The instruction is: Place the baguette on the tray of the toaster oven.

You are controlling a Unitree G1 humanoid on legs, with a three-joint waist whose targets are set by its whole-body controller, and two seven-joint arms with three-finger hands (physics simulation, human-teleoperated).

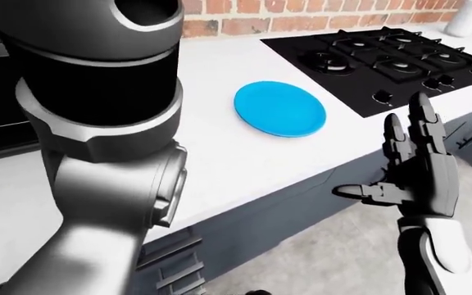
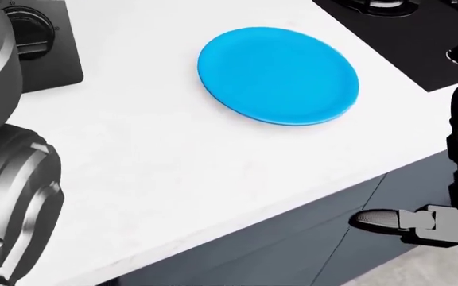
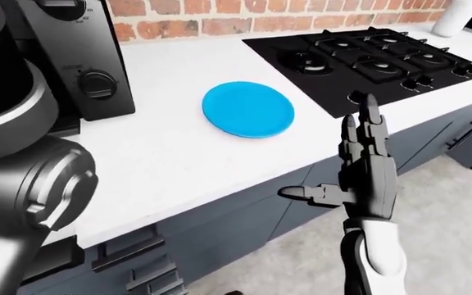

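Note:
No baguette shows in any view. The toaster oven (image 3: 80, 55) is a black box with round knobs at the left of the right-eye view; its corner (image 2: 42, 42) shows at the head view's top left, and its tray is hidden. An empty blue plate (image 2: 278, 75) lies on the white counter (image 2: 173, 161). My right hand (image 3: 340, 161) is open, fingers up and thumb out, beside the counter's edge and below the plate. My left arm (image 1: 97, 123) fills the left of the views and its hand is hidden.
A black gas stove (image 3: 359, 58) is set into the counter right of the plate. A white cylinder (image 3: 453, 15) stands at the top right. Dark grey cabinet drawers (image 3: 220, 239) with handles run under the counter, above a grey floor (image 3: 449, 233).

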